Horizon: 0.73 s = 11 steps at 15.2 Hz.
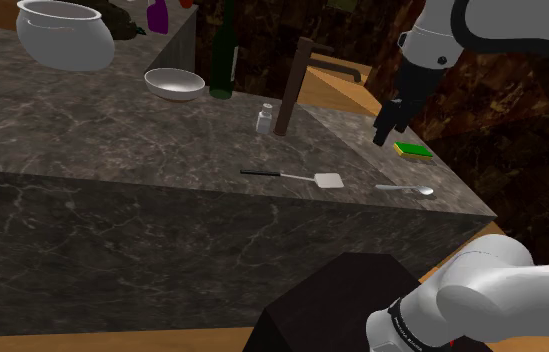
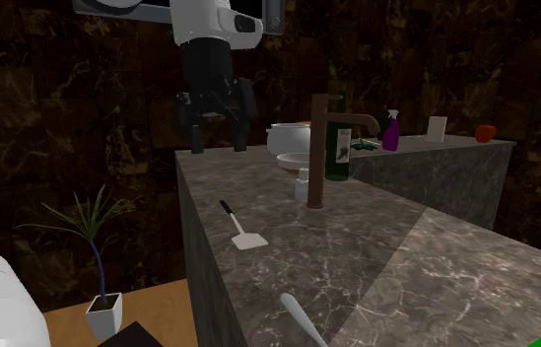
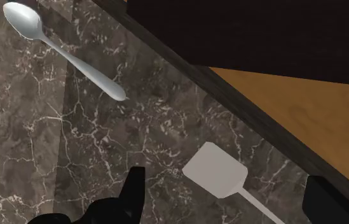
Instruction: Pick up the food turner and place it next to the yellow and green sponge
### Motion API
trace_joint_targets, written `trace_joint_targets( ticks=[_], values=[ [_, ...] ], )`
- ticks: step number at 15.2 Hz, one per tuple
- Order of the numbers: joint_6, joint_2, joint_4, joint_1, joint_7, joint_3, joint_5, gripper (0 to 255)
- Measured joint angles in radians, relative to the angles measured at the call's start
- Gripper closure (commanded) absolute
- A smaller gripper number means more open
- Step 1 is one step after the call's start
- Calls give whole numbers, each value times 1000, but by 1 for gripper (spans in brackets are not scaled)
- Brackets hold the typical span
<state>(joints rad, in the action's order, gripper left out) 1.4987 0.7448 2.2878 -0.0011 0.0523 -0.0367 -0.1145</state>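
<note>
Pincer (image 2: 217, 138) is held wide open and empty, well above the worktop (image 1: 112, 130). The approach is judged to be the step in hand: the food turner (image 1: 327, 181) lies flat and untouched by the front edge, apart from the sponge (image 1: 413, 150). A descent onto its handle is called for next.

The food turner (image 1: 297, 177) is laid flat near the front edge of the dark marble counter (image 1: 112, 130). It has a black handle, a thin silvery shank and a pale square blade. The yellow and green sponge (image 1: 413, 150) is set flat, green on top, apart from the blade end.
</note>
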Motion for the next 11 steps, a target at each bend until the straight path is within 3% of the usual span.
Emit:
trace_joint_targets(
  ticks=[3,11],
  values=[
    [43,-19,16,21,49,14,1,0],
    [332,-187,87,150,395,111,23,0]
  ],
)
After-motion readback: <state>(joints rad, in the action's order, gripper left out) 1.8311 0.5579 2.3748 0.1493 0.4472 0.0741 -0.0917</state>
